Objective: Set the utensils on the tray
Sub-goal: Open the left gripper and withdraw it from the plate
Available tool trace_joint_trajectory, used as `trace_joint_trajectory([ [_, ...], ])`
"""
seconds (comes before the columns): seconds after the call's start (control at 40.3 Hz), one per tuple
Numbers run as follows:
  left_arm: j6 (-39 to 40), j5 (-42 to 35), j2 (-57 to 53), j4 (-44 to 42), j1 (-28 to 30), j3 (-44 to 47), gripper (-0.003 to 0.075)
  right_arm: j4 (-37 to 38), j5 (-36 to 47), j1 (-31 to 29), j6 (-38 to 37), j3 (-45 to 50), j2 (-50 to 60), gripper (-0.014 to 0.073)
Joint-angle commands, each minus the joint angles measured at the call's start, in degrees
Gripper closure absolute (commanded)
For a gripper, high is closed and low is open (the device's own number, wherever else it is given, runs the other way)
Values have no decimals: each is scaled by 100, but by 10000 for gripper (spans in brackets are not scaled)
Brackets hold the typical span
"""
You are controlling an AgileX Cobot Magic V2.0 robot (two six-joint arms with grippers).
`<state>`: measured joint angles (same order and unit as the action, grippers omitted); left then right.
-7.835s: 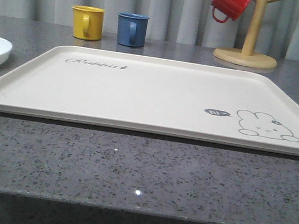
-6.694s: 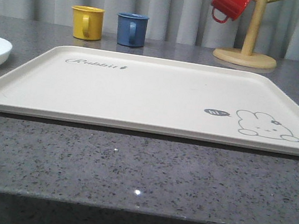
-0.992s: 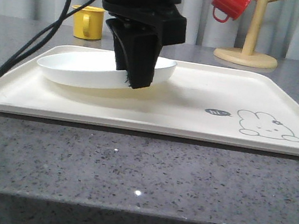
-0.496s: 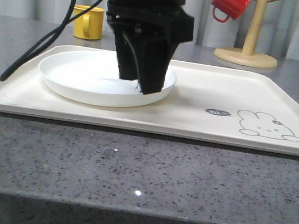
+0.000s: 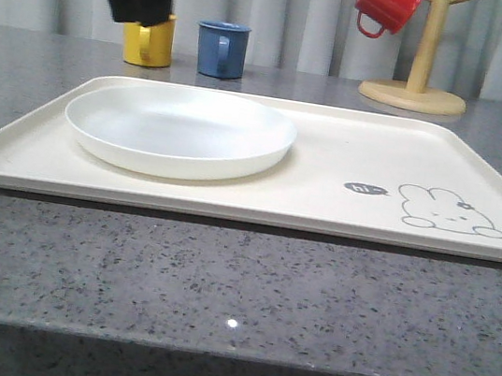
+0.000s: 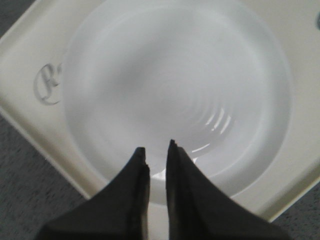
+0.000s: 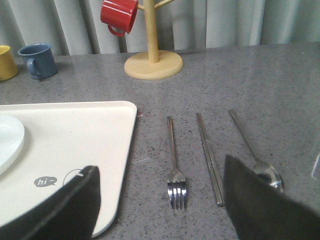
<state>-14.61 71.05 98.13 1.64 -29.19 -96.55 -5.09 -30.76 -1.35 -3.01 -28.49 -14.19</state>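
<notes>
White plate sits on the tray's left half. Fork, chopsticks and spoon lie on the bench, right of it. Left tool nearly pressed together, right tool spread wide.

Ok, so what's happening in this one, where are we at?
A two-armed robot is setting a tray. A white plate sits on the tray's left half. The left claw is above it, nearly shut and holding nothing. The fork, chopsticks and spoon lie on the counter beside the tray, untouched. The right claw is wide open near them.
</notes>
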Motion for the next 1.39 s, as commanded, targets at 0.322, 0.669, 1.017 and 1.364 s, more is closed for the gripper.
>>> trace_joint_trajectory([
  [0.322, 354, -991, -1756, 598, 1879, 1609, 738, -26, 438, 7, 27, -170, -109, 54],
  [0.669, 354, -4021, -4121, 656, 2071, 4815, 738, -26, 438, 7, 27, -170, -109, 54],
  [1.017, 344, -5363, -7123, 645, 2071, 7084, 738, -26, 438, 7, 27, -170, -109, 54],
  [1.364, 344, -5638, -8724, 645, 2071, 7599, 738, -26, 438, 7, 27, -170, -109, 54],
])
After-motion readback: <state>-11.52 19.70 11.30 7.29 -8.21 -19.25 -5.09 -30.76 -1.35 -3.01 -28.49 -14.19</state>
